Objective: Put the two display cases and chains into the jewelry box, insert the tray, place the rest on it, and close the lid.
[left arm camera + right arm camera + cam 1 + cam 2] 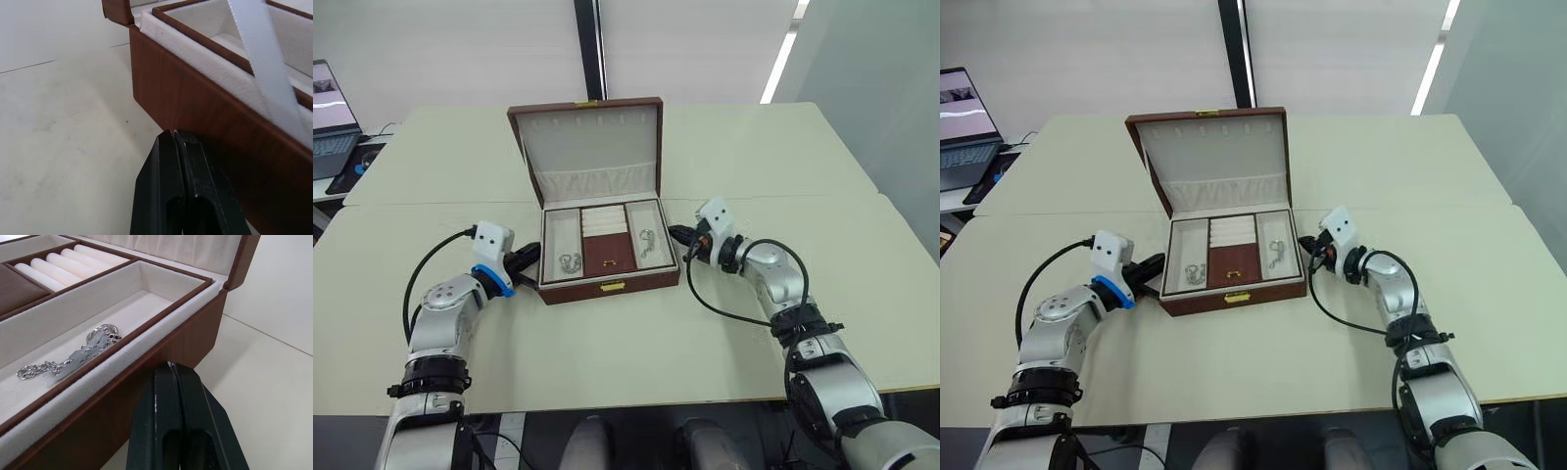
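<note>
Grippers, left gripper (pixel 527 260) and right gripper (pixel 680 237), pressed together, flank the centre-frame jewelry box (pixel 607 286), likely steadying it before closing the lid (pixel 592 147).

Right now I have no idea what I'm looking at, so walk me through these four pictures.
This is a two-armed humanoid robot at a pale table. The two wide pictures come from cameras in its head, looking down over its arms. The two close-ups come from a camera on each wrist, looking along that gripper's black fingers.

On the table stands an open jewelry box, its lid raised. The tray sits inside, with silvery jewellery in its left compartment and a silvery keychain-like piece in its right.

The left gripper and right gripper are shut, holding nothing, one at each side of the box.
</note>
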Motion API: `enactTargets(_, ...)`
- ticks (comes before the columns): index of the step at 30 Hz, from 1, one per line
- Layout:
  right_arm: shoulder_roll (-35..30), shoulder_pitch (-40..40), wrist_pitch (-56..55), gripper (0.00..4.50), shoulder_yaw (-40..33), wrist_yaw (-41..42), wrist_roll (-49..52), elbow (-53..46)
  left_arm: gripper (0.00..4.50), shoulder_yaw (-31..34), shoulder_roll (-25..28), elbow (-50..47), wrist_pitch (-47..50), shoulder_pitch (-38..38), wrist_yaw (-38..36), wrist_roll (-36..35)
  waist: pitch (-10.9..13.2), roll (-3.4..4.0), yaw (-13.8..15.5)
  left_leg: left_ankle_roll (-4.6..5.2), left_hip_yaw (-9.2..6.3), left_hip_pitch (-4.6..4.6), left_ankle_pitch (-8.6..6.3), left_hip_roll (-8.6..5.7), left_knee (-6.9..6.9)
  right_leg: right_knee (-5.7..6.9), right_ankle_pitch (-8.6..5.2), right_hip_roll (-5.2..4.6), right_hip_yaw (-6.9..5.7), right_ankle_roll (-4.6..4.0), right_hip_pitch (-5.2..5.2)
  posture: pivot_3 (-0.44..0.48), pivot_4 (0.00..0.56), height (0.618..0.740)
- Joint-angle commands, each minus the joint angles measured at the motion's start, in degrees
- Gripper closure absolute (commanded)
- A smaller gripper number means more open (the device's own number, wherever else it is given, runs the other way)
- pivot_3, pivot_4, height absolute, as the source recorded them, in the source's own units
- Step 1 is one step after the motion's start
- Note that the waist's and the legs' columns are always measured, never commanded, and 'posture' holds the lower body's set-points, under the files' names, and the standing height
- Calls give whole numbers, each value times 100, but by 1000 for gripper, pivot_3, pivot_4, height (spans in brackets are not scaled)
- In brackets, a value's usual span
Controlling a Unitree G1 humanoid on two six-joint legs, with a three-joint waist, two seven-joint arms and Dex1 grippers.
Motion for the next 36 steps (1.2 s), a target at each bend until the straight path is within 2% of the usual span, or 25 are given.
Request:
enactTargets(1,79,277,406,4473,348,568,321,-976,4500,-271,-145,-1060,213,425,-354,-301,0,0,-6,0,1,0,0,0,0,-1,0,0,0,0,0,0,150,740)
enactTargets(10,-281,1283,1535,4473,496,784,655,-2743,4500,-323,64,-2754,1332,1447,-258,-528,0,0,6,24,-9,2,-14,-1,0,1,0,0,-3,0,5,0,150,740)
enactTargets(17,-550,1895,2172,4473,495,736,920,-3784,4500,-237,62,-3547,1927,1821,-92,-616,-1,0,13,24,-12,2,-14,-2,-1,-4,0,1,-4,0,7,0,150,740)
enactTargets(22,-539,1961,2295,4473,491,690,939,-3914,4500,-175,15,-3645,2074,1759,-24,-565,-1,-1,20,24,-17,2,-14,-5,0,-2,0,1,-7,0,10,0,150,740)
enactTargets(36,-619,1999,2400,4473,572,841,1027,-4034,4500,-68,-58,-3116,1620,1495,78,-251,-1,-2,29,23,-22,7,-13,-6,2,5,0,2,-12,0,15,0,150,740)
